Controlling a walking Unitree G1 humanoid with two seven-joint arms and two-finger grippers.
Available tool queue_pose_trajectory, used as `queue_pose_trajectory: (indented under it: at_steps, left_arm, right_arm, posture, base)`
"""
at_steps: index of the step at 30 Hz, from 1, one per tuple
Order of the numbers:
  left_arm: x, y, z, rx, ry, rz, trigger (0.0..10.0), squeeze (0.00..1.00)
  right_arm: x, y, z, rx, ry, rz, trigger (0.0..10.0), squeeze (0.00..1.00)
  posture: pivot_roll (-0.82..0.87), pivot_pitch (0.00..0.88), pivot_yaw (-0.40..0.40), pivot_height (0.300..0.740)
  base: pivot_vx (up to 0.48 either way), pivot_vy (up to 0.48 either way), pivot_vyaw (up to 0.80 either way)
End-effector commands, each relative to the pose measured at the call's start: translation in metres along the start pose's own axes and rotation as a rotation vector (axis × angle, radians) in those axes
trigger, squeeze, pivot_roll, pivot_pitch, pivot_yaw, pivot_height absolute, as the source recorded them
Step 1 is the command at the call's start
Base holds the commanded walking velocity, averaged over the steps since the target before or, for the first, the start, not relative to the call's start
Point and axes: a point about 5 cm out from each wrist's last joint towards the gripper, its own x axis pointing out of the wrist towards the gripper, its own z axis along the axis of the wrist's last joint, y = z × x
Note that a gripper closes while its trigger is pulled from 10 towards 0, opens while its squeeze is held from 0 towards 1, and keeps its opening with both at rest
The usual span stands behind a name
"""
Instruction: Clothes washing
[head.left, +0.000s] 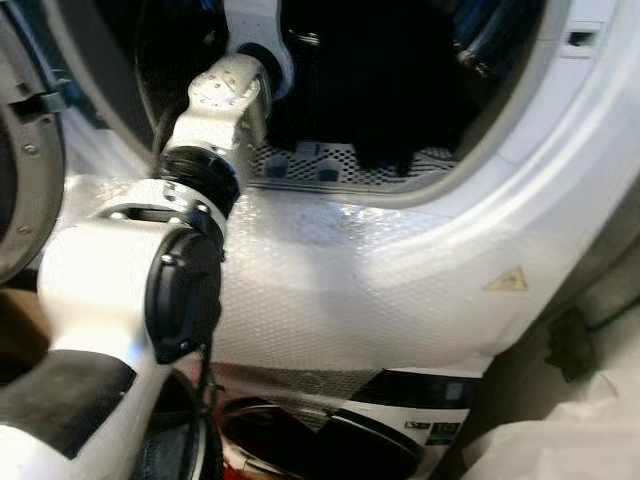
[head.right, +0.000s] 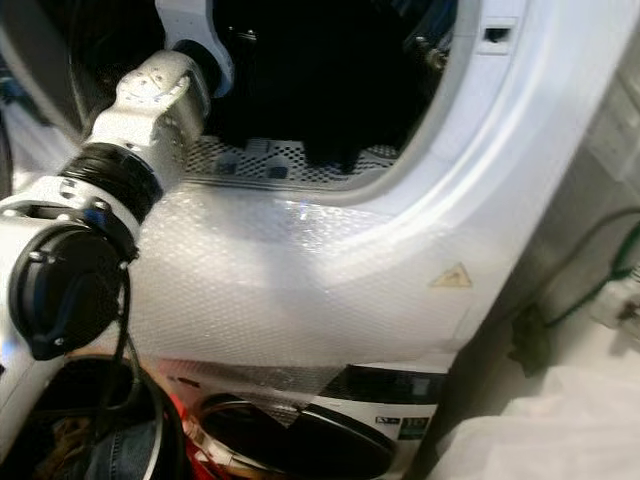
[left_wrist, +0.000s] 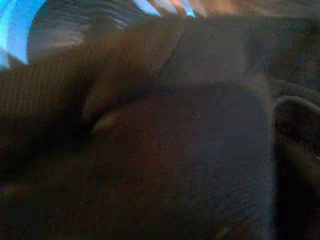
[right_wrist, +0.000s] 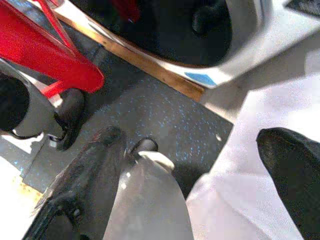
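Our left arm (head.left: 215, 105) reaches into the washer drum (head.left: 330, 165), among dark clothes (left_wrist: 165, 150); left end effector state unclear. Right end effector (right_wrist: 200, 185) hangs spread, empty. Loading underway, judging.

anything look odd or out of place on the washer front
Yes: bubble wrap still covers the washer's white front panel below the drum opening, like unremoved packaging. The left arm reaches into the drum.
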Motion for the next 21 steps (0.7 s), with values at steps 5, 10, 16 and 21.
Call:
queue_pose_trajectory:
  at_steps: [5,10,16,21]
  left_arm:
    - [0.001,-0.032,-0.023,-0.027,0.079,-0.229,10.0,0.00]
    - [-0.004,0.014,-0.008,0.061,0.050,0.235,10.0,0.00]
    - [-0.015,0.040,-0.009,-0.090,0.027,0.441,10.0,0.00]
    - [0.002,-0.027,-0.029,0.018,0.110,-0.072,10.0,0.00]
  right_arm:
    - [-0.001,-0.001,-0.003,-0.002,-0.001,0.017,10.0,0.00]
    - [-0.001,-0.005,-0.005,-0.006,0.005,0.009,10.0,0.00]
    - [-0.001,-0.005,-0.004,-0.001,0.000,0.003,10.0,0.00]
    - [-0.001,-0.002,-0.004,-0.011,0.003,0.017,10.0,0.00]
  posture:
    - [-0.07,0.000,0.004,0.740]
    - [-0.08,0.000,0.005,0.740]
    - [-0.07,0.000,0.003,0.740]
    - [-0.07,0.000,-0.001,0.740]
  base:
    - [0.000,0.000,0.00]
    - [0.000,0.000,0.00]
    - [0.000,0.000,0.00]
    - [0.000,0.000,0.00]
